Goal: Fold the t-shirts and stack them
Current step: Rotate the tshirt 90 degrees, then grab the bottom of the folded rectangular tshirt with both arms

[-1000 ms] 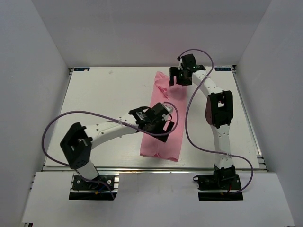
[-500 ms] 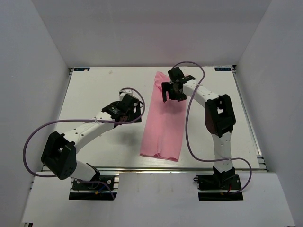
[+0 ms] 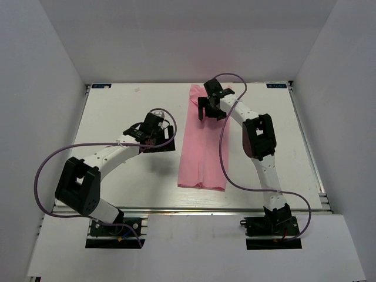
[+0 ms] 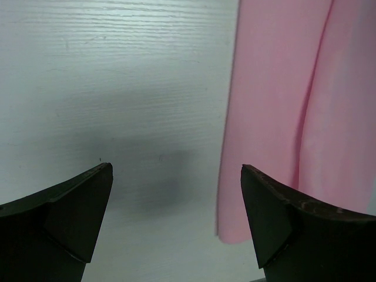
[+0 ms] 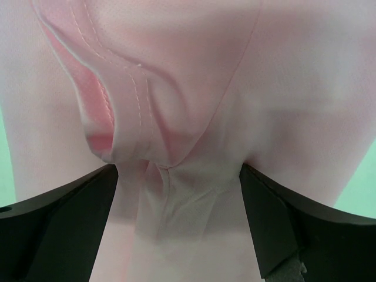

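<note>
- The left tool hangs over bare tabletop, just beside the shirt's left edge. Its jaws are spread as wide as they go, with nothing between them. In its wrist view the left tool looks down on white board, and the pink edge runs past its right finger. I reckon it is parked off the cloth so that it pins nothing down, yet sits near enough to take that edge if called on.
- The shirt lies flat, a little right of the tabletop's middle. It is folded into a long narrow strip running from the far side toward the arms' bases. A lengthwise crease shows on the shirt, so the sides look to be turned in already. What seems left is to double the strip end over end. I see no second shirt to stack it on.
- The right tool reaches over the far end of the strip, jaws fully apart and holding nothing. Up close, the right tool straddles a bunched, stitched hem of the shirt. Whether the fingers touch the fabric I can't tell. To my eye it is placed there to pinch that thicker ridge, since thin cloth lying flat gives little to grab.
</note>
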Robot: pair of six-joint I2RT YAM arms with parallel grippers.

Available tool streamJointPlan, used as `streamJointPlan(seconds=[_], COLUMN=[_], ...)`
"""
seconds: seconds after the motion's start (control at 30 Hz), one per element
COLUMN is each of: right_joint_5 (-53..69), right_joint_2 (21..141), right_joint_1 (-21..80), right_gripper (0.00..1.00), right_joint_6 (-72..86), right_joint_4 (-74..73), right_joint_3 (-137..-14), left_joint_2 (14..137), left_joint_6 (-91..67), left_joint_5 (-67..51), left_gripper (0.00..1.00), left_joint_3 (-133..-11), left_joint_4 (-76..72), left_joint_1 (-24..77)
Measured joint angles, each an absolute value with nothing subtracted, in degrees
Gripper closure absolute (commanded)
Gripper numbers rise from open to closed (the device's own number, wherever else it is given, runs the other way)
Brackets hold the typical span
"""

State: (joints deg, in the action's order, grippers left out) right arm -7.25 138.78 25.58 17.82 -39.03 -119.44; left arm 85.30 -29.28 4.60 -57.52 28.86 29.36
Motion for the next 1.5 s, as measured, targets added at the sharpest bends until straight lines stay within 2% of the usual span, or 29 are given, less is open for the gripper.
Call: streamJointPlan(seconds=[0.13,0.3,0.4,0.57,0.77,0.97,1.1,1.17,1.3,1.33,1.5], right_joint_5=[-6.2,-2.4,0.4,4.8,4.3,8.6,13.7,15.2,17.7,18.2,20.0], right_joint_2=[143.0,141.3,133.4,112.4,88.4,76.1,72.8,72.4,72.3,72.3,72.4], right_joint_1=[24.2,22.9,23.0,24.4,24.8,24.4,24.7,24.8,24.9,24.9,24.9], right_gripper=[0.1,0.1,0.1,0.1,0.1,0.1,0.1,0.1,0.15,0.16,0.21], right_joint_6=[17.5,14.2,11.9,11.7,14.8,19.4,21.3,22.0,22.6,22.9,24.7], right_joint_4=[-38.8,-35.9,-31.4,-23.9,-19.5,-21.3,-23.4,-23.6,-22.7,-22.2,-21.2], right_joint_3=[-126.5,-123.6,-111.0,-86.3,-67.3,-47.8,-39.7,-38.3,-36.6,-35.9,-32.2], left_joint_2=[86.6,88.0,88.7,88.9,88.9,89.8,91.4,91.5,91.6,91.6,92.0], left_joint_6=[-26.0,-21.8,-19.9,-18.3,-18.5,-20.1,-21.7,-22.6,-23.6,-23.9,-24.8], left_joint_5=[0.2,-5.3,-8.6,-13.2,-14.0,-13.3,-12.8,-12.2,-10.9,-10.7,-10.2], left_gripper=[0.0,0.0,0.0,0.0,0.0,0.0,0.09,0.18,0.2,0.25,0.34], left_joint_3=[-59.6,-63.0,-63.1,-59.3,-54.3,-52.0,-50.3,-50.2,-49.6,-49.4,-49.0], left_joint_4=[30.3,30.9,31.7,30.9,29.2,26.3,23.8,23.0,21.2,20.7,19.0], left_joint_1=[29.4,29.8,30.2,31.0,34.7,39.9,42.0,42.8,43.6,43.8,45.0])
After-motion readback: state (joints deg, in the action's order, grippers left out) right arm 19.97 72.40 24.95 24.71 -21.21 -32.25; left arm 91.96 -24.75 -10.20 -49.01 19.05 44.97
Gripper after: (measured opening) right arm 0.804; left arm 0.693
